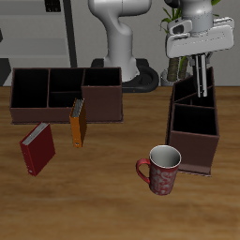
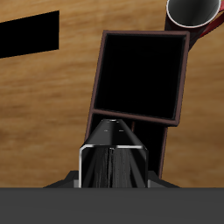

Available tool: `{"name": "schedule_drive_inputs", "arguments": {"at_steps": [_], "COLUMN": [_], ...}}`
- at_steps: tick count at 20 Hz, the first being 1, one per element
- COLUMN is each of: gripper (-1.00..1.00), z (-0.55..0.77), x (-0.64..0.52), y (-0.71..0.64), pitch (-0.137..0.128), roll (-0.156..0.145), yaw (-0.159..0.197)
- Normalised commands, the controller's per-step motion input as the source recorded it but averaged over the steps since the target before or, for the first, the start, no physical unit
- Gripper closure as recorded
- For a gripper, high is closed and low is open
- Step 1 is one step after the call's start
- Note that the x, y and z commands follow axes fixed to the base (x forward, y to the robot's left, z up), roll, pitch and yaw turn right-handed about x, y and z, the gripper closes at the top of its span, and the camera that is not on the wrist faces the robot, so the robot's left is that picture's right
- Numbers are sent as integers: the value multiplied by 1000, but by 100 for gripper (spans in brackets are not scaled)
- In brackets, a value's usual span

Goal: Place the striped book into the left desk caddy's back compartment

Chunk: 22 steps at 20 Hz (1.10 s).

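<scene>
My gripper (image 1: 200, 62) is shut on the striped book (image 1: 202, 84), which hangs upright, thin and dark from this side. It hangs just over the left desk caddy (image 1: 193, 150), above its back compartment (image 1: 187, 92) with the slanted walls. I cannot tell whether the book's lower edge is inside it. In the wrist view the book (image 2: 114, 138) shows edge-on between my fingers, with the caddy's taller square section (image 2: 140, 79) beyond it. The back compartment is mostly hidden there by the book and gripper (image 2: 114, 171).
A patterned red mug (image 1: 161, 169) stands close to the caddy's front end; it also shows in the wrist view (image 2: 194, 10). A wider three-section organiser (image 1: 66, 94) stands across the table, with an orange book (image 1: 78, 122) and a red book (image 1: 37, 148) before it.
</scene>
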Motion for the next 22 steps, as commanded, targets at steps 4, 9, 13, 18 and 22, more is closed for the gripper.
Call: {"name": "schedule_drive_inputs", "arguments": {"at_steps": [4,9,13,18,22], "gripper": [100,100,100,100,100], "z": [-169,-124,-100,-136,-91], "x": [70,-30,-7,-57,-2], "y": [-37,-5,58,171,62], "pitch": [28,21,26,28,9], "roll": [-9,8,8,45,12], "yaw": [-21,-8,-19,1,1]}}
